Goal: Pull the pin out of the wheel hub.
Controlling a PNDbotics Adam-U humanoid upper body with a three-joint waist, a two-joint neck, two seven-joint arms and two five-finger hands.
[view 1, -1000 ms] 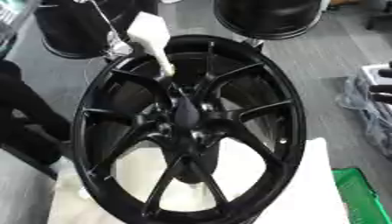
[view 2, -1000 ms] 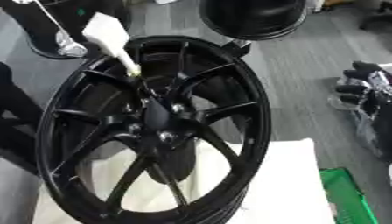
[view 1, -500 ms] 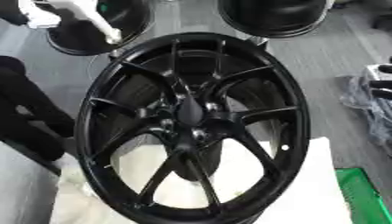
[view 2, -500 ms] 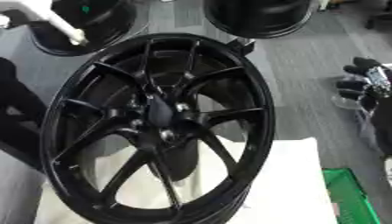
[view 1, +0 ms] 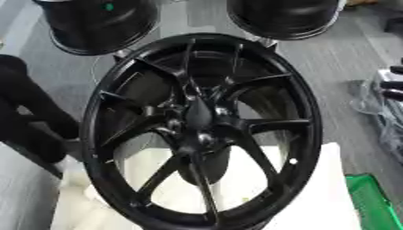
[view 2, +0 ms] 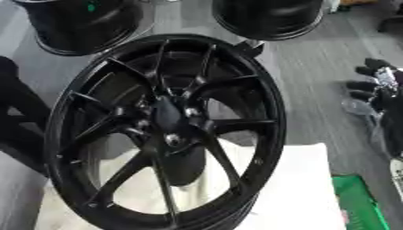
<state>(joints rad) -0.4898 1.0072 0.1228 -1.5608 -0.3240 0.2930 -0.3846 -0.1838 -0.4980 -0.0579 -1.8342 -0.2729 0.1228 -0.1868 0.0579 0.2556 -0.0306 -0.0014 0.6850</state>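
Note:
A big black spoked wheel (view 1: 201,126) stands tilted on a white cloth (view 1: 315,193) and fills the middle of both views. Small silvery spots show around its hub (view 1: 198,117). I cannot make out a pin on the hub. At the right edge of the right eye view my right hand (view 2: 376,85) hovers, dark with silver. Its fingers are straight, point left and hold nothing, well clear of the rim. My left hand shows in neither view.
Two more black wheels (view 1: 98,22) (view 1: 283,15) stand behind on the grey floor. A dark limb-like shape (view 1: 28,112) crosses the left edge beside the rim. Clear plastic wrap (view 1: 382,117) lies at the right, and a green crate (view 1: 370,197) at the lower right.
A white hand that reached onto the wheel's upper-left spokes a second ago drew back up and left, and is now out of view. The wheel has turned a little clockwise in place.

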